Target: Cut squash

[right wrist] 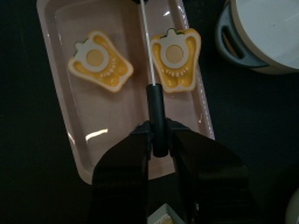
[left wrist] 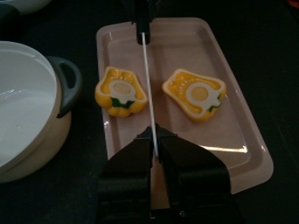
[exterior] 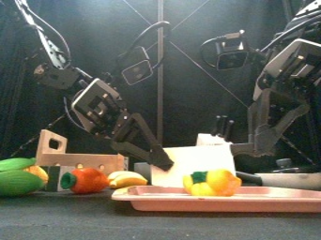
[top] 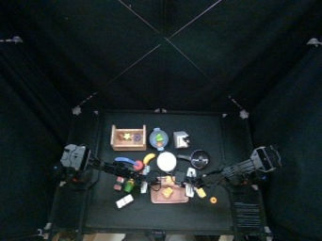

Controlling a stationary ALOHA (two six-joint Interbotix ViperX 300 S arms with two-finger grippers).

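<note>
At the bottom of the left wrist view, the left gripper has its jaws pressed together on a knife, whose thin blade runs up the frame's middle between the two squash halves on the pink tray. The halves lie cut face up, one left of the blade and one right, apart from each other. At the left edge sits a white pot with a black handle. In the right wrist view the right gripper is likewise clamped on a thin rod pointing between the halves; what the rod is I cannot tell. Only the front view shows the squash from the side, with toy vegetables at lower left and a wooden box behind. Farthest, the top view shows both arms meeting over the tray in the table's lower half
</note>
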